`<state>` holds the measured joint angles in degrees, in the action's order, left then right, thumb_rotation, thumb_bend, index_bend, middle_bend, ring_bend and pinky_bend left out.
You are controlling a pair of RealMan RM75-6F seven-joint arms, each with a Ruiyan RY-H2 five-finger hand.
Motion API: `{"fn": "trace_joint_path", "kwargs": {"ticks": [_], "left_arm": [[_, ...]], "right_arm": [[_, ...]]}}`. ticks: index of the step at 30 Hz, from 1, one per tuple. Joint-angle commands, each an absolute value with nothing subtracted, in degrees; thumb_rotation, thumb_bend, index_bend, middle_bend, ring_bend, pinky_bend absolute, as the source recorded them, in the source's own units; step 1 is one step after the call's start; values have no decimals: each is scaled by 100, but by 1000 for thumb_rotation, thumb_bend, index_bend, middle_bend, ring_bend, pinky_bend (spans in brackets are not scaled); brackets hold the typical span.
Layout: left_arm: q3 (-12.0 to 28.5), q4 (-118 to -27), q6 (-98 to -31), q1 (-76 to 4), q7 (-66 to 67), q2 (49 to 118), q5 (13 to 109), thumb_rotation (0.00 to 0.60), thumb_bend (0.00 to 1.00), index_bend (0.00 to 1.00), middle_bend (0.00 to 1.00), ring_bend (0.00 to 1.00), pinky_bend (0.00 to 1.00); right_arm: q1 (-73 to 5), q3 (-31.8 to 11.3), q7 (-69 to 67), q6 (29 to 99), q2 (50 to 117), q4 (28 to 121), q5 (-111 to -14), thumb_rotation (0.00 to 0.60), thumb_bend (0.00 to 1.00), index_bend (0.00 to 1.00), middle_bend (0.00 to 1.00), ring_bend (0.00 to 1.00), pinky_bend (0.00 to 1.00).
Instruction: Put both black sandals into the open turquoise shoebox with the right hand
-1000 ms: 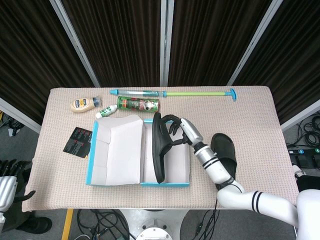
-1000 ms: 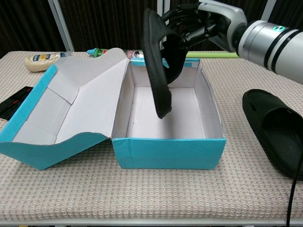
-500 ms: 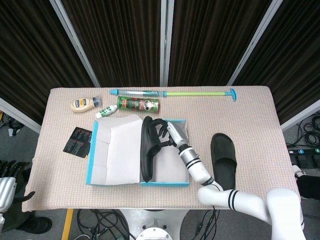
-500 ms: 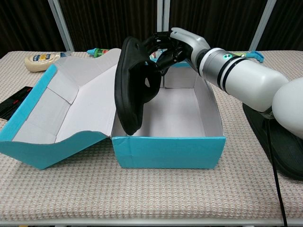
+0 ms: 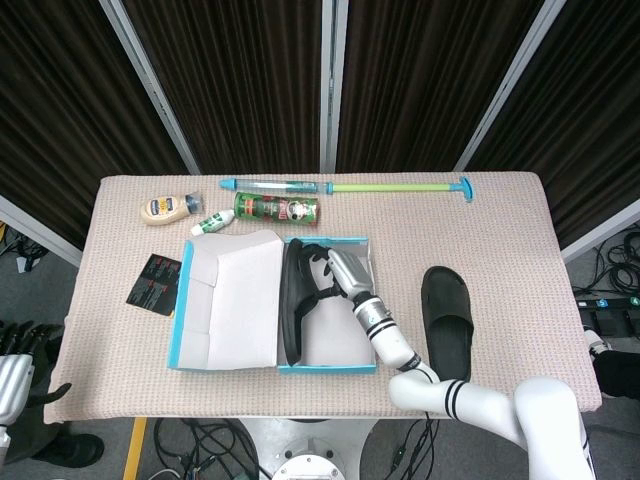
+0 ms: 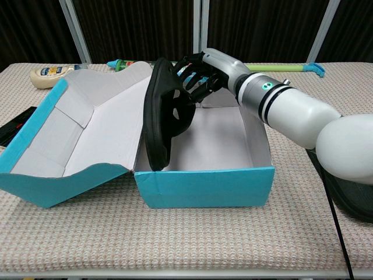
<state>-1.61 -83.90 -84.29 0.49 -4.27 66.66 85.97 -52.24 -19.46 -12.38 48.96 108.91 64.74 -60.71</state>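
Observation:
The turquoise shoebox [image 5: 326,369] [image 6: 204,186] lies open mid-table, its lid [image 5: 225,300] [image 6: 76,131] folded out to the left. My right hand [image 5: 338,270] [image 6: 204,70] grips one black sandal [image 5: 294,310] [image 6: 163,116] by its strap. That sandal stands on edge inside the box against the left wall. The second black sandal [image 5: 445,318] [image 6: 349,198] lies flat on the cloth to the right of the box. My left hand [image 5: 12,365] hangs off the table's left front corner, holding nothing that I can see.
Behind the box lie a mayonnaise bottle [image 5: 167,208] [image 6: 51,74], a small tube [image 5: 214,223], a green can [image 5: 277,209] and a long blue-green rod [image 5: 345,186]. A black card [image 5: 156,282] sits left of the lid. Dark curtains close the back.
My right hand carried the sandal leftward and down; the sandal now stands inside the box against its left wall. The box shifted slightly.

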Motion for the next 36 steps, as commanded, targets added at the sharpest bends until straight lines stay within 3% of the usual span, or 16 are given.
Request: {"fn": "trace_joint_path", "kwargs": {"ticks": [1, 31, 36], "left_arm": [[-168, -8381, -8423, 47, -428, 6673, 8606, 600, 26, 185, 173, 91, 67], [-166, -8382, -8364, 19, -432, 6683, 8589, 600, 26, 185, 173, 91, 68], [-164, -8353, -8369, 22, -460, 6698, 8588, 600, 26, 185, 173, 91, 68]], "right_arm": [[-5249, -1862, -1081, 4947, 10972, 6325, -6213, 600, 169, 511, 391, 292, 462], [-5251, -1356, -44, 5484, 11493, 5190, -7339, 600, 169, 496, 365, 241, 406], [-5232, -1328, 41, 5490, 11490, 5218, -7424, 600, 169, 364, 298, 176, 358]]}}
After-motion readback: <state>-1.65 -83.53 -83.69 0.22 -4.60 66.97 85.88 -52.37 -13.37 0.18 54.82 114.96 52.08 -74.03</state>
